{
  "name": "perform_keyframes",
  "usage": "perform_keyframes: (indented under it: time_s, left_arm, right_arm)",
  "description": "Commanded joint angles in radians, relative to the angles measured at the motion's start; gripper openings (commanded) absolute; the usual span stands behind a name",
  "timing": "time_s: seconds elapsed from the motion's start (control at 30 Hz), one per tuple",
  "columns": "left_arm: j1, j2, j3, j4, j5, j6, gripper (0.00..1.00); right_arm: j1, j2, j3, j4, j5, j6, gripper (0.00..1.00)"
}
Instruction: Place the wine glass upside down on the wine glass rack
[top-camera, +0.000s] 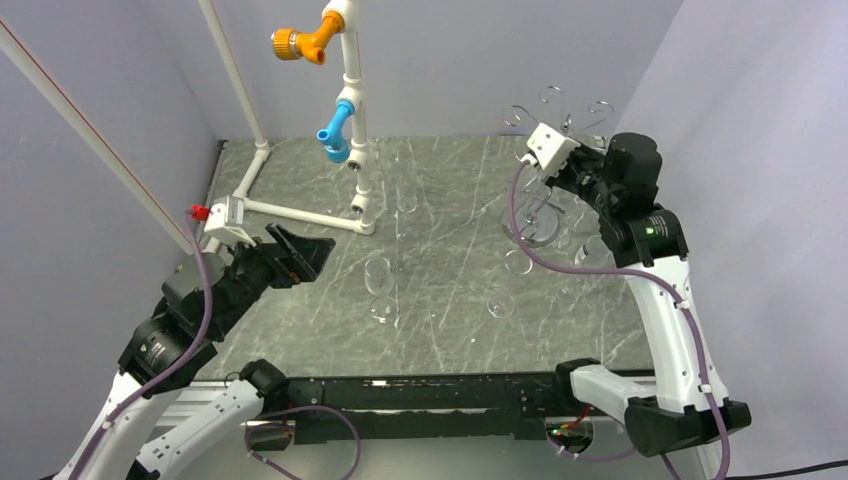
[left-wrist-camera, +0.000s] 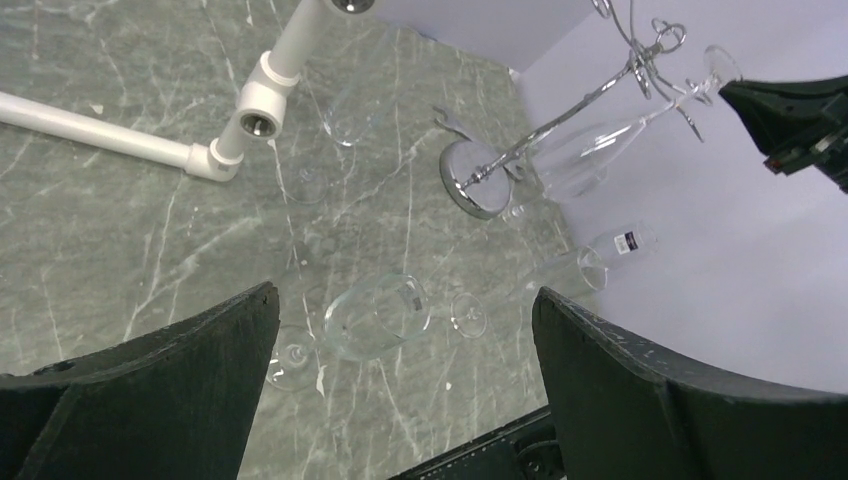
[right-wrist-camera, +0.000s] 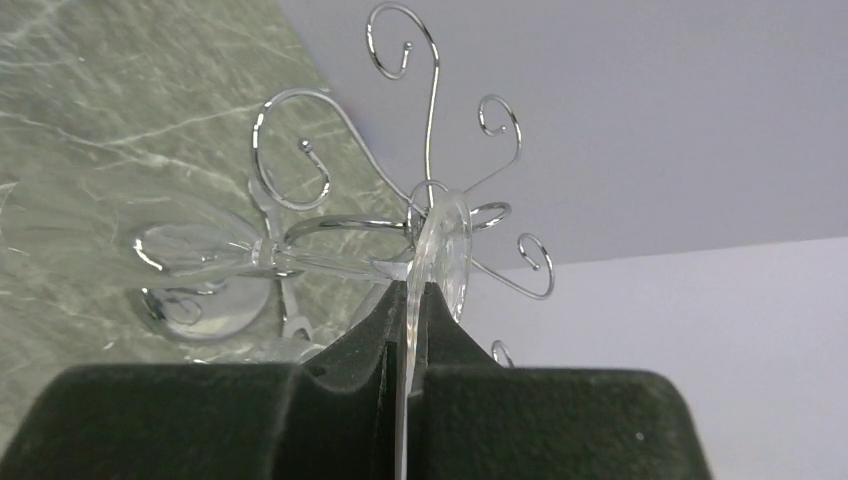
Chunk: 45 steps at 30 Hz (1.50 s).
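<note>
The wine glass (left-wrist-camera: 580, 160) hangs bowl-down and tilted beside the thin post of the wine glass rack (left-wrist-camera: 475, 185), with its foot (right-wrist-camera: 440, 240) up among the curled arms. The right end effector (right-wrist-camera: 408, 300) is clamped on the rim of that foot, a thin edge grip on smooth glass.

I cannot tell whether the stem sits fully inside a loop, and that is the main danger. If the fingers part while the foot rests only on a wire tip, the glass would likely slide off and drop against the round chrome base or the counter (top-camera: 330, 340). A sideways pull-out could also drag the foot along or tip the light stand, since the weight hangs off to one side. The pinch itself may slip if the wrist twists.

Further out, the left end effector (top-camera: 300, 250) hovers wide open, holding nothing, above a spare glass (left-wrist-camera: 375, 315) standing upright. A low sweep there could knock it over.
</note>
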Motion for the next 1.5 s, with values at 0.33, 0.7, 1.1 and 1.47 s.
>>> perform_keyframes:
  time_s: [0.33, 0.7, 1.1, 1.47]
  left_arm:
    - [0.002, -0.001, -0.039, 0.031, 0.082, -0.015, 0.99]
    - [0.002, -0.004, -0.057, 0.005, 0.111, -0.032, 0.99]
    - [0.003, 0.003, -0.066, -0.012, 0.128, -0.031, 1.0]
    - [0.003, 0.071, -0.06, -0.021, 0.186, -0.04, 0.99]
  right_arm:
    - [0.0, 0.123, 0.019, 0.212, 0.006, -0.051, 0.0]
    - [0.043, 0.099, -0.004, 0.231, -0.171, -0.047, 0.0]
    - [0.059, -0.015, -0.09, 0.15, -0.251, -0.077, 0.0]
    - [0.059, 0.018, -0.133, 0.169, -0.109, -0.028, 0.02]
